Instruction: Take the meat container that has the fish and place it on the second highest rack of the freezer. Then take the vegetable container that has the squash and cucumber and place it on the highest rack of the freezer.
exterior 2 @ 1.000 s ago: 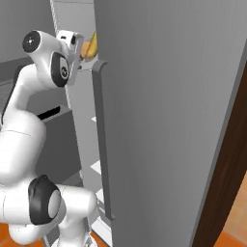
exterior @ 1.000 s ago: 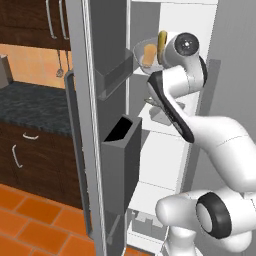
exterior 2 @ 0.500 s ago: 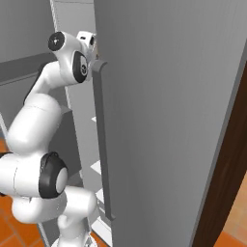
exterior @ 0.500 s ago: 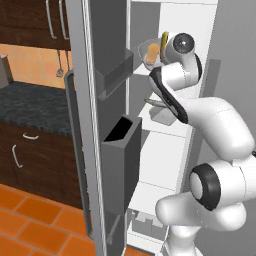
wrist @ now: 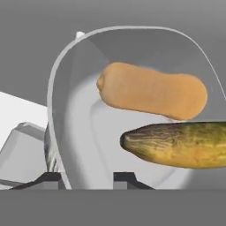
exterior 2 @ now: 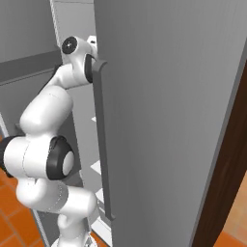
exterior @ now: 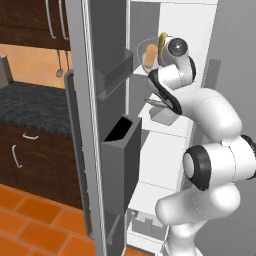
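Note:
The vegetable container [wrist: 75, 110] is a clear bowl holding the orange squash [wrist: 150, 90] and the green cucumber [wrist: 176, 143]. In the left base view this bowl [exterior: 146, 50] sits tilted at the top of the freezer [exterior: 200, 30], by the highest rack; whether it rests on the rack I cannot tell. My gripper [wrist: 84, 178] straddles the bowl's rim, its fingertips [wrist: 128, 177] apart with a gap beside the thin wall. One shelf lower, the meat container [exterior: 164, 114] with the fish [exterior: 155, 103] stands on the second highest rack [exterior: 177, 131]. The hand [exterior: 175, 50] is just right of the bowl.
The open freezer door [exterior: 95, 125] with boxy bins [exterior: 120, 150] stands close on the left of the arm. A closed grey door with a long bar handle [exterior 2: 102, 144] is on the right. A dark counter [exterior: 30, 105] and wood cupboards lie further left.
The arm has folded more upright and the hand has pushed deeper into the freezer. The bowl stays at about the same high spot. The fingers have spread wider.

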Motion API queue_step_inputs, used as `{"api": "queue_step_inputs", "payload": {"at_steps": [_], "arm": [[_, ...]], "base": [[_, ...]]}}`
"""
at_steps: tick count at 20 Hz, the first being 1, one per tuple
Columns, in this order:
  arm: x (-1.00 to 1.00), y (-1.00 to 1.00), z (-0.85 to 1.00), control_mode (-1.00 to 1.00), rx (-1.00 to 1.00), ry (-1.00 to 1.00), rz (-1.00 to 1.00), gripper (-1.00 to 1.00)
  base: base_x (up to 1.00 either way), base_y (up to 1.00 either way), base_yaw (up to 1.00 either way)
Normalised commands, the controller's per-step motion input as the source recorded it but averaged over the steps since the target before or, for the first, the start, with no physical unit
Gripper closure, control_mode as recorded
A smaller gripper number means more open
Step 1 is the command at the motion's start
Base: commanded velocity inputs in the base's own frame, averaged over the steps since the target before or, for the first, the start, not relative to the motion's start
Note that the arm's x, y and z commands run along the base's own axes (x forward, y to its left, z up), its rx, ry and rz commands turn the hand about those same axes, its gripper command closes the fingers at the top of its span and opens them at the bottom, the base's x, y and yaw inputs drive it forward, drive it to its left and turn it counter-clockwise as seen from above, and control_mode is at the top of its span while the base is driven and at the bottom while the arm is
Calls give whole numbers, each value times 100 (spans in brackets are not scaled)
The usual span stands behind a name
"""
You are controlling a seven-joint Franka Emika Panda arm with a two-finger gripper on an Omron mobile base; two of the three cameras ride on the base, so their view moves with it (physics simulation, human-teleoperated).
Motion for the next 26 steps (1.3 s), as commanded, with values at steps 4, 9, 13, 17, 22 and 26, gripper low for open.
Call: {"api": "queue_step_inputs", "payload": {"at_steps": [4, 9, 13, 17, 22, 26], "arm": [[47, 0, -2, -100, 0, 0, -4, 100], [5, -6, 0, -100, 0, 0, -23, 100], [0, -8, 0, -100, 0, 0, -16, 100], [6, -5, -1, -100, 0, 0, -6, 100], [38, 0, -15, -100, 0, 0, 0, 100], [19, 0, -15, -100, 0, 0, 0, 100]], "base": [[0, 0, 0], [0, 0, 0], [0, 0, 0], [0, 0, 0], [0, 0, 0], [0, 0, 0]]}}
